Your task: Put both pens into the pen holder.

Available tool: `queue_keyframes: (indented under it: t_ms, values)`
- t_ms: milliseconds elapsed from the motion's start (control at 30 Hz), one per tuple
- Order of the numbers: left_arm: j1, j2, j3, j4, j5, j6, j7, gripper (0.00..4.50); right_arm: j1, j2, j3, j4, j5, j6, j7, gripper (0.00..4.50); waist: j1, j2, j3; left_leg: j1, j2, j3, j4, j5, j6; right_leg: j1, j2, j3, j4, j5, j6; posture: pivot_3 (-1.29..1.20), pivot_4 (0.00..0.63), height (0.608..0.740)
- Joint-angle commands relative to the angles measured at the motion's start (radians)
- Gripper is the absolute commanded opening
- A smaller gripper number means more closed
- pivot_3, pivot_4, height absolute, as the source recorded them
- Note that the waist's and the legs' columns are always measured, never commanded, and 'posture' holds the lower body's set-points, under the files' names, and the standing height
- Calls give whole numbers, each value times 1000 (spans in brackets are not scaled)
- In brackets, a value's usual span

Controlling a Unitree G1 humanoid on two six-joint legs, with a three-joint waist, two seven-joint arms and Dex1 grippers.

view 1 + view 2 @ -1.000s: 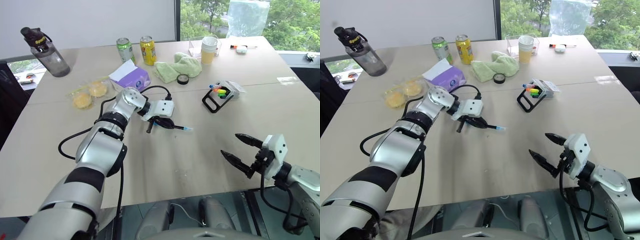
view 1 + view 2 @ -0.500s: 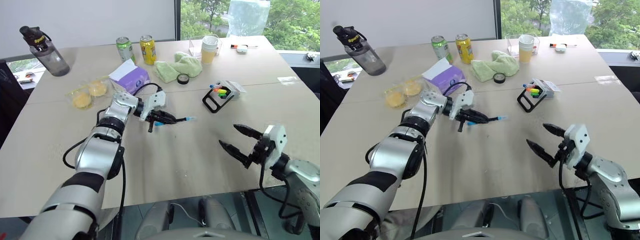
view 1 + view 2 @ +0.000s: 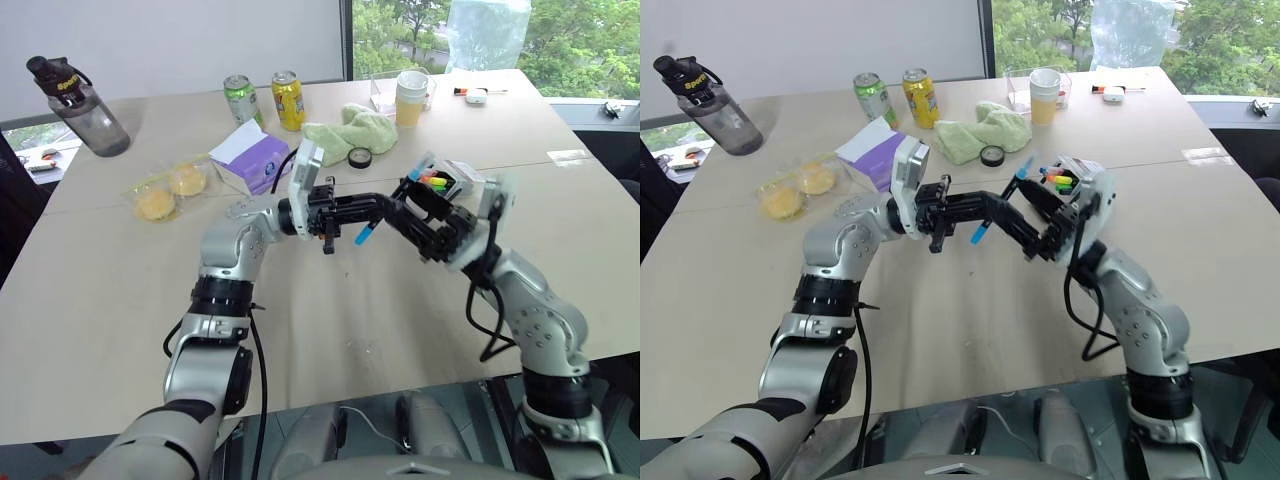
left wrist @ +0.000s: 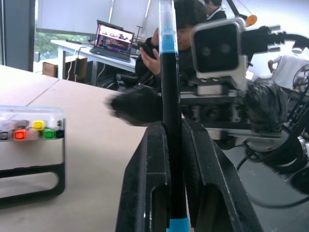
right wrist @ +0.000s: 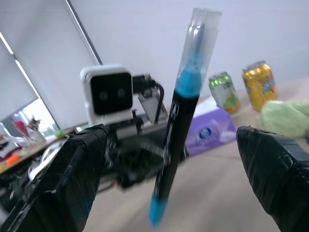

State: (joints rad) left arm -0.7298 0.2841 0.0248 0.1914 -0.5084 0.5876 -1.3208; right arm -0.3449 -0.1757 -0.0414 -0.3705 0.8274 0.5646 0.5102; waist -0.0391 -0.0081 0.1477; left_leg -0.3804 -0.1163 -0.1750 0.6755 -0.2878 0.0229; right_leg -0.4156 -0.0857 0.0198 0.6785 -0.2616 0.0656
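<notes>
A: Pen (image 3: 366,233), black barrel with light-blue ends: where do I have it?

B: I have it pinched in the left hand (image 3: 385,203), fingers closed tight on the barrel, lifted clear of the desk (image 3: 330,320) at mid-scene.

A: And the right hand (image 3: 420,222)?

B: I see its fingers spread wide, holding nothing. In the right wrist view the pen stands between the two fingertips (image 5: 63,179), touching neither.

A: Pen holder (image 3: 437,187)?

B: It sits on the desk just behind the two hands, black frame, pale side, with orange, green and yellow highlighter caps (image 4: 33,129) showing inside. Purple tissue box (image 3: 255,157) stands beyond the left arm.
</notes>
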Motion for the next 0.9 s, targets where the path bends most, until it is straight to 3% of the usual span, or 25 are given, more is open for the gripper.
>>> queue_keyframes:
  t_ms: [33, 167, 300, 333, 367, 467, 567, 767, 900]
  values:
    - [1, 10, 1, -65, -34, 13, 42, 0, -28, 12, -14, 6, 31, -14, 14, 3982, 3, 0, 0, 0, 0, 0, 0, 0, 0, 0, 0, -1, 0, 0, 0, 0, 150, 740]
    - [-1, 12, -7, -63, -41, 25, 63, 0, -34, 8, -17, 11, 43, -11, 28, 2369, 3, 0, 0, 0, -1, 0, 0, 0, 0, 0, 0, 0, 0, 0, 0, 0, 150, 740]
    - [-4, 20, -25, -48, -44, 20, 59, 0, -20, 1, -15, -7, 52, -4, 28, 380, 2, 0, 0, 0, -1, 0, 0, 0, 0, 0, 0, 0, 0, 0, 0, 0, 150, 740]
    - [-4, 23, -30, -46, -44, 18, 57, 872, -18, 0, -16, -11, 54, -4, 25, 102, 0, 0, 0, 0, -1, 0, 0, 0, 0, 0, 0, 0, 0, 0, 0, 0, 150, 740]
    - [-4, 28, -38, -45, -43, 14, 49, 1107, -18, -1, -17, -14, 54, -5, 21, 104, -1, 0, 0, 0, -1, 0, 0, 0, 0, 0, 0, 0, 0, 0, 0, 0, 150, 740]
    - [-5, 22, -48, -25, 3, -58, 100, 2491, -26, -15, -14, -19, 18, -25, 12, 103, 0, 0, 0, 0, -1, 1, 0, 0, 0, 0, 0, 0, 0, 0, 0, 0, 150, 740]
    - [-5, 34, -54, 10, 54, -114, 141, 3855, -75, -51, 13, 30, -155, -134, 1, 103, 0, 0, 0, 0, -1, 1, 0, 0, 0, 0, 0, 0, 0, 0, 0, 0, 150, 740]
    - [16, 126, -95, 52, 229, -284, 229, 3855, -156, -217, 135, 140, -523, -402, 95, 103, -1, 0, 0, 0, -1, 3, -1, 0, 0, -3, 0, -1, 0, 0, 0, 0, 150, 740]
    - [79, 176, -97, -37, 278, -291, 303, 3855, -218, -275, 173, 212, -687, -540, 92, 103, -3, 0, 0, -1, -1, 4, -4, 0, 0, -5, 0, 0, 0, 0, 0, 0, 150, 740]
